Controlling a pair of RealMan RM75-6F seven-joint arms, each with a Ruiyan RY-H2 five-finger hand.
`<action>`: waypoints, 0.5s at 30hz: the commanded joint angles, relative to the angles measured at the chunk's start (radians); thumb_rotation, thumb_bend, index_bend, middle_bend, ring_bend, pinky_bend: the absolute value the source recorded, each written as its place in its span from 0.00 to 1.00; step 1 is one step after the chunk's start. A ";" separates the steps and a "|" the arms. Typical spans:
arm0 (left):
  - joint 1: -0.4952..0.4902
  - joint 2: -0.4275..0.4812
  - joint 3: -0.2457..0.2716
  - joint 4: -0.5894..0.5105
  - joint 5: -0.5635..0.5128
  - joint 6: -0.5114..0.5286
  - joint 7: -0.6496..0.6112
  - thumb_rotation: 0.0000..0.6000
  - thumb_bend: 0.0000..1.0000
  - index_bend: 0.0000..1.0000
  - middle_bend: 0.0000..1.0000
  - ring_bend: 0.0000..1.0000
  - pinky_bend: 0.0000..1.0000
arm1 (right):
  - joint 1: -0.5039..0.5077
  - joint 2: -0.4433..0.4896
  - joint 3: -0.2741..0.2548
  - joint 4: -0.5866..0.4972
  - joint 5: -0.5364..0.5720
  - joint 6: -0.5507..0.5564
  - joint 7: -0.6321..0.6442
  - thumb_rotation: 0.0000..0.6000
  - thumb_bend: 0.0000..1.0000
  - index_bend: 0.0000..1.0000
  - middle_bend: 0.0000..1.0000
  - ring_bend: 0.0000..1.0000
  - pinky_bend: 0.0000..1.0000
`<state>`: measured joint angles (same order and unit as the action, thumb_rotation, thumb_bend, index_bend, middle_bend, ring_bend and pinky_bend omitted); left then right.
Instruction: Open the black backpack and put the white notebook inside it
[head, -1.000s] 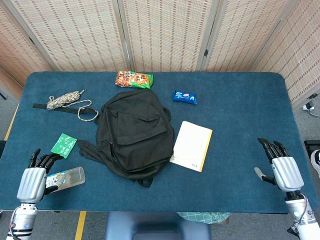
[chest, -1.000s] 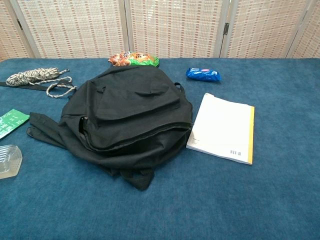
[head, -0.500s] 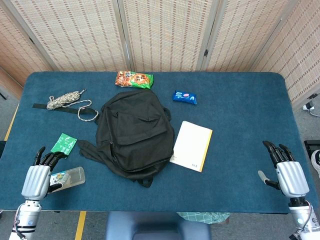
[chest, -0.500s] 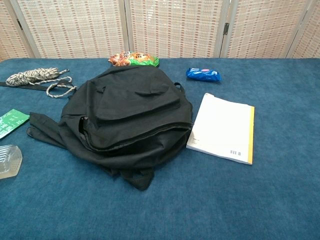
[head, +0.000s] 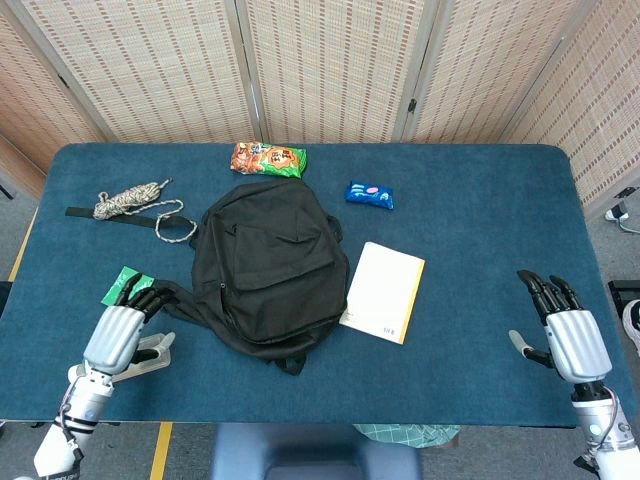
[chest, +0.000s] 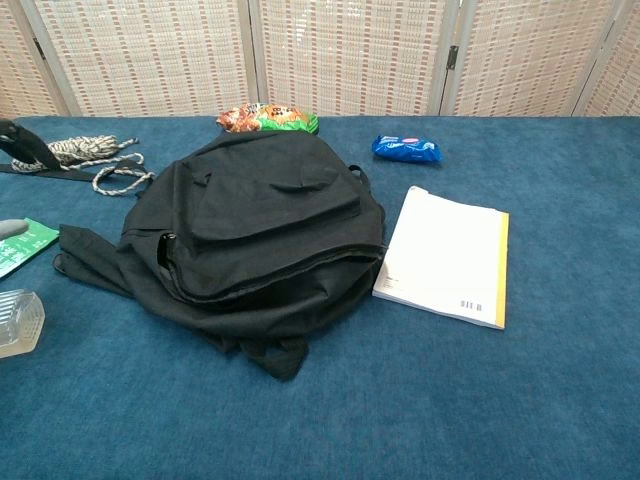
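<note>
Backpack (head: 268, 268) lies just beside released left robot hand (head: 122, 333), seemingly untouched.

One backpack (head: 268, 265), one notebook (head: 383, 292), perhaps three packets (head: 268, 158).

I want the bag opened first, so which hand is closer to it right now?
Left. The left hand hovers open just beside the backpack, near its straps. The right hand sits open at the table's right edge, well to the right of the notebook.

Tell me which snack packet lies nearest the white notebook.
The blue snack packet, just beyond the white notebook. The orange-and-green packet lies farther off, past the black backpack's top edge.
</note>
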<state>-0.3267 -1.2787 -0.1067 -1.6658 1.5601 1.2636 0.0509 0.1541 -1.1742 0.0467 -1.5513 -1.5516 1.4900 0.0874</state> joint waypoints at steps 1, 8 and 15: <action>-0.094 -0.001 -0.008 -0.014 0.002 -0.127 -0.052 1.00 0.35 0.35 0.29 0.25 0.00 | -0.001 0.004 0.003 -0.005 0.006 -0.005 -0.001 1.00 0.32 0.00 0.14 0.20 0.12; -0.217 -0.082 -0.025 -0.007 -0.038 -0.281 -0.035 1.00 0.33 0.34 0.29 0.24 0.00 | -0.004 0.005 0.006 -0.004 0.014 -0.013 -0.003 1.00 0.32 0.00 0.14 0.20 0.11; -0.301 -0.198 -0.043 0.023 -0.137 -0.380 0.048 1.00 0.32 0.33 0.28 0.24 0.00 | -0.006 0.003 0.006 0.002 0.018 -0.021 0.000 1.00 0.32 0.00 0.14 0.19 0.12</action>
<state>-0.6039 -1.4436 -0.1417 -1.6559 1.4535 0.9076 0.0715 0.1479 -1.1709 0.0528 -1.5491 -1.5334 1.4693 0.0867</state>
